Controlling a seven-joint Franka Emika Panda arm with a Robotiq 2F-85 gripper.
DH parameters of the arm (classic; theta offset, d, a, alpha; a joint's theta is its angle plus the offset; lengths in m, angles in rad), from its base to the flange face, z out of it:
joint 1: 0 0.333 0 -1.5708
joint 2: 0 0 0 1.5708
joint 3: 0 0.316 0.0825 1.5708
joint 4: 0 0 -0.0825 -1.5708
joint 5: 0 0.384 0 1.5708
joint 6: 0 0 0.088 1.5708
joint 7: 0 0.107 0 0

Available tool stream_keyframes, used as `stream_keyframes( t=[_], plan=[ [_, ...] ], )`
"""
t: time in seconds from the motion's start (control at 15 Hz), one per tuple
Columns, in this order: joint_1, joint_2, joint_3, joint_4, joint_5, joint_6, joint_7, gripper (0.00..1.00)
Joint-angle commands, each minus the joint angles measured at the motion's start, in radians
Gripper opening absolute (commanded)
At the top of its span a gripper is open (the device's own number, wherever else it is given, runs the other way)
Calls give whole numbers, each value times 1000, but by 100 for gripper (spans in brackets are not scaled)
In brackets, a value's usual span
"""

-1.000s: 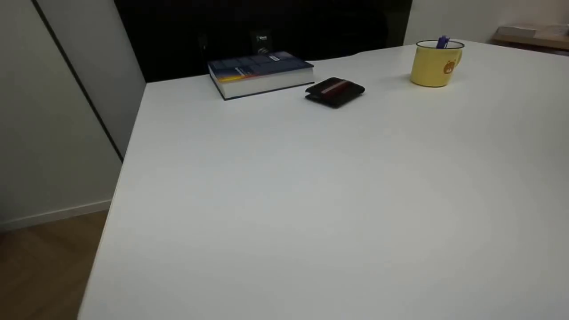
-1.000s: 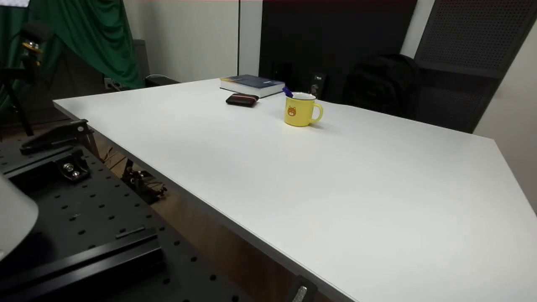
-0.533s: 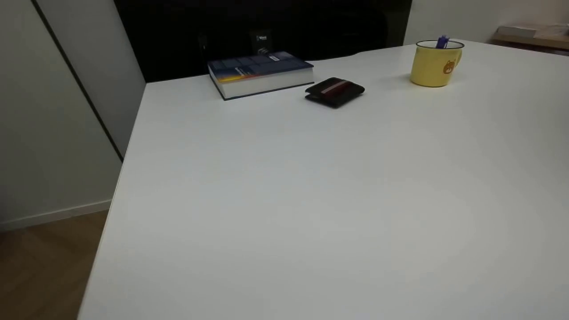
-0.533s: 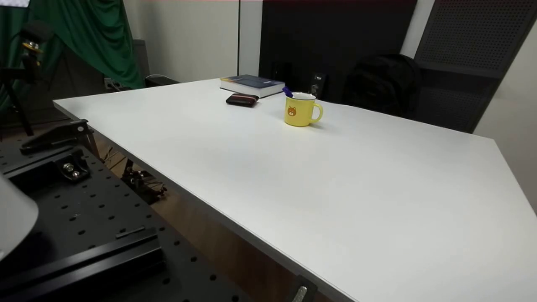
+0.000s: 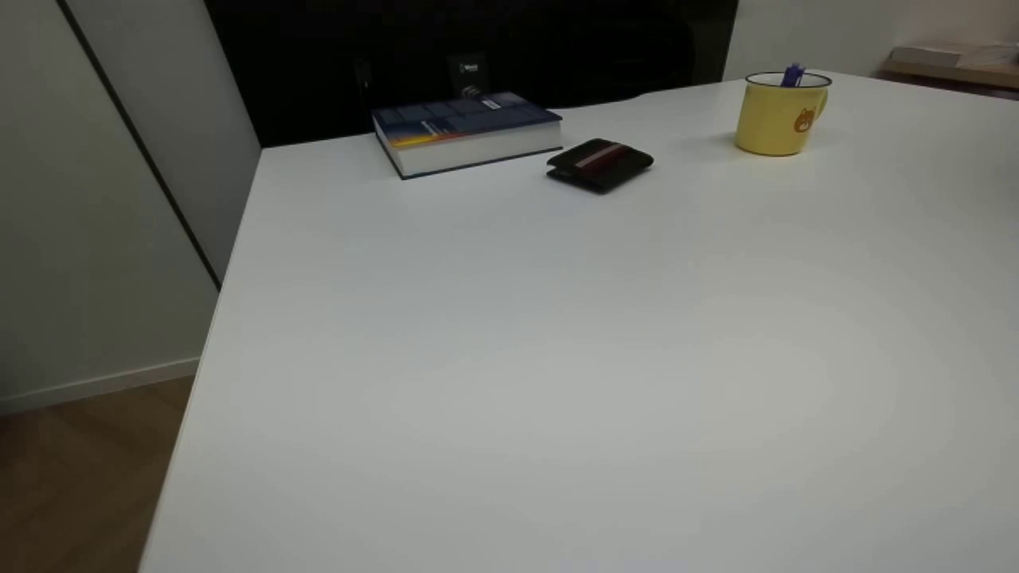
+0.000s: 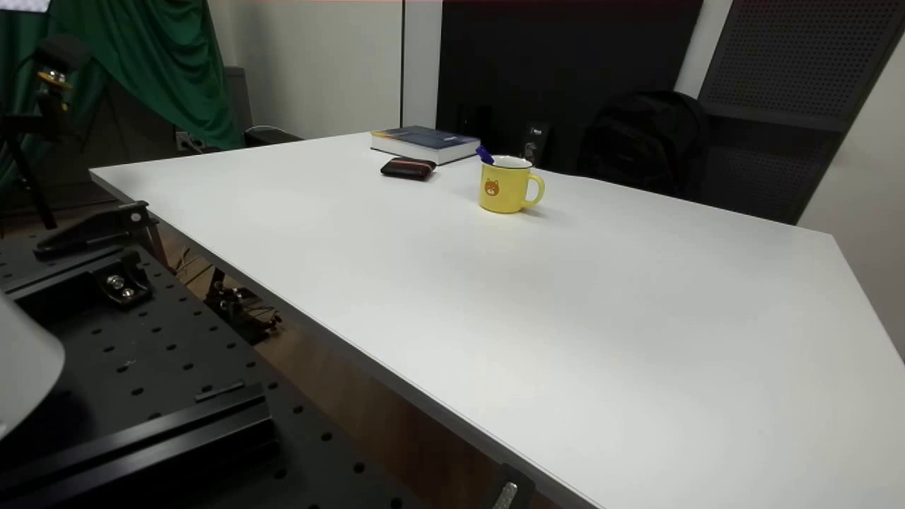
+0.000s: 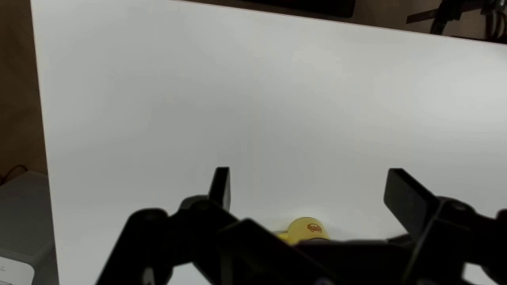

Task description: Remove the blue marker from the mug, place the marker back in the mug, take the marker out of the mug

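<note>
1) In an exterior view, see a black perforated platform at eight o'clock, alongside the white table
2) Find a green curtain at ten o'clock, hung in folds beyond the table
3) Note a dark wallet at eleven o'clock, striped in red and white, lying just beside a thick blue-covered book
4) See the blue marker near half past twelve, set inside the mug in both exterior views, showing only a blue end above the rim and here tilting toward the mug's eleven o'clock
5) Find that yellow mug itself at one o'clock, standing upright on the table, bearing a brown bear face, with a handle at three o'clock
6) Note a black bag at two o'clock, behind the table
7) In the wrist view, see the gripper at five o'clock, with jaws spread wide, holding nothing
8) Find the mug there at five o'clock, partly hidden behind gripper parts
</note>
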Motion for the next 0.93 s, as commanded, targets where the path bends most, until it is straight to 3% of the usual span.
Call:
stream_keyframes(
  t=[0.0,0.47,0.87],
  plan=[
    [-12,156,-19,149,46,-29,-67,100],
    [-50,381,-9,372,124,-122,-127,100],
    [-79,525,42,544,180,-239,-140,100]
  ],
)
